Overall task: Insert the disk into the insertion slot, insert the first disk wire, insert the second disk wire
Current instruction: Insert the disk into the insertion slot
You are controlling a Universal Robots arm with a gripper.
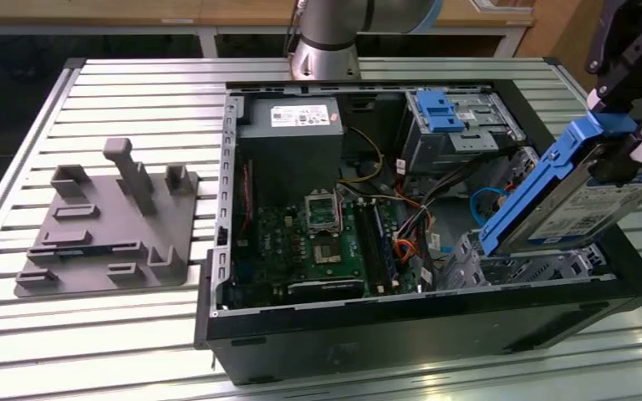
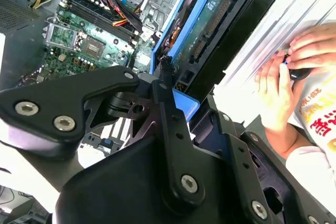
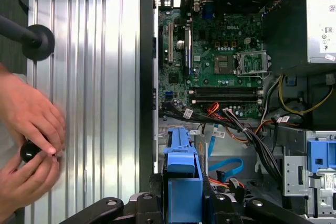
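In the exterior view my gripper point(image 1: 624, 138) is shut on the disk point(image 1: 594, 205), a silver drive with a white label in a bright blue bracket. The disk hangs tilted, its lower end just above the insertion slot point(image 1: 527, 269), a perforated silver cage at the near right corner of the open computer case. In the second wrist view the blue-framed disk point(image 2: 202, 27) stands on edge between the black fingers point(image 2: 165, 90). The first wrist view has the disk's blue bracket point(image 3: 181, 179) edge-on above the case floor. A loose blue cable point(image 1: 486, 203) and orange wires point(image 1: 406, 247) lie beside the cage.
A taller metal bay with a blue latch point(image 1: 446, 113) stands behind the cage. The motherboard point(image 1: 321, 242) fills the case's middle. A grey fixture plate point(image 1: 109, 225) sits on the slatted table at the exterior view's left. A person's hands point(image 3: 31, 135) hold a small black object beside the case.
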